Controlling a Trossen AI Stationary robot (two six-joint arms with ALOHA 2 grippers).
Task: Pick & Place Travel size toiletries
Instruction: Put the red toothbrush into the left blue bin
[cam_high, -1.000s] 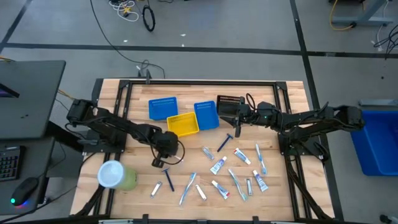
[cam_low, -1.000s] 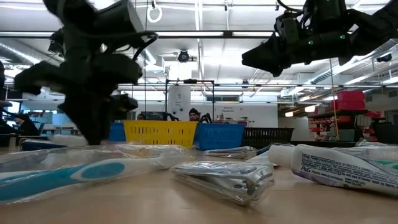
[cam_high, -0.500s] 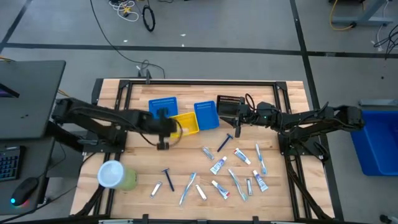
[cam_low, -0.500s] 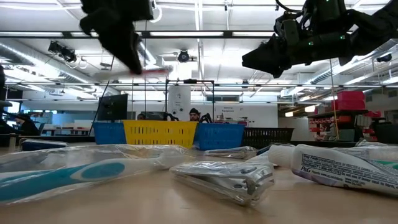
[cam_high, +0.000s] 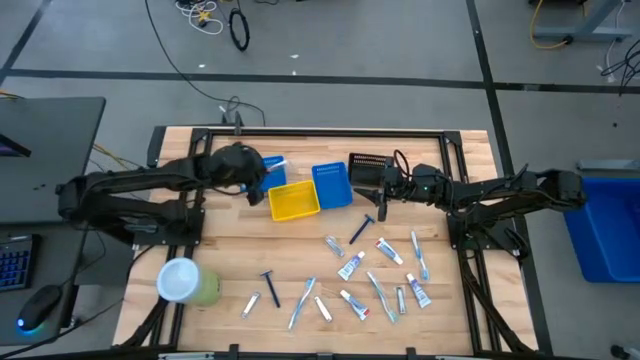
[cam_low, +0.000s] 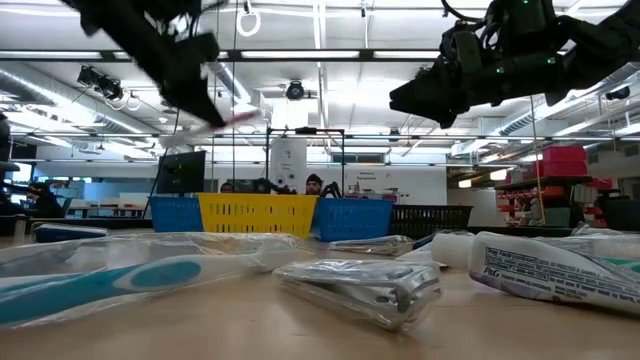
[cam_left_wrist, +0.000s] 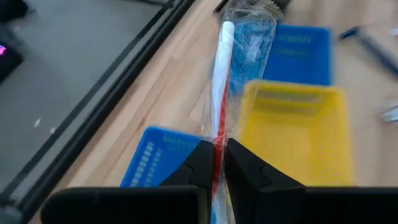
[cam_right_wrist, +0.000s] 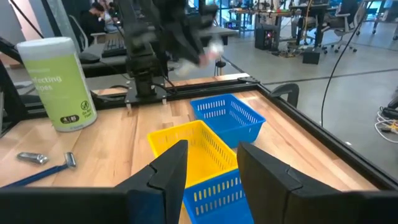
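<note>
My left gripper (cam_high: 256, 172) is shut on a toothbrush in a clear wrapper (cam_left_wrist: 227, 56) and hovers high over the left blue bin (cam_high: 264, 176); the low view shows it raised (cam_low: 192, 82). My right gripper (cam_right_wrist: 208, 163) is open and waits above the table near the black bin (cam_high: 368, 168). The other toiletries, white tubes, toothbrushes and razors (cam_high: 372, 272), lie flat on the wood on the table's near right. One dark blue razor (cam_high: 268, 284) lies apart, near the middle. My left gripper pinches the wrapped toothbrush between its two fingers (cam_left_wrist: 200, 163) on the red and white handle (cam_left_wrist: 217, 127). The brush sticks out forward along the fingers, bristle end (cam_left_wrist: 247, 38) farthest from them. It is lifted clear, above the left blue bin.
A yellow bin (cam_high: 294, 200) and a second blue bin (cam_high: 332, 185) stand in a row with the other two near the table's far edge. A big green cylinder with a white lid (cam_high: 186, 282) lies at the near left. People sit in the room beyond (cam_low: 312, 184).
My left gripper has risen from the table beside the lone razor and swung toward the far edge, to above the left blue bin, carrying the wrapped toothbrush lifted clear. The razor has stayed where it was.
</note>
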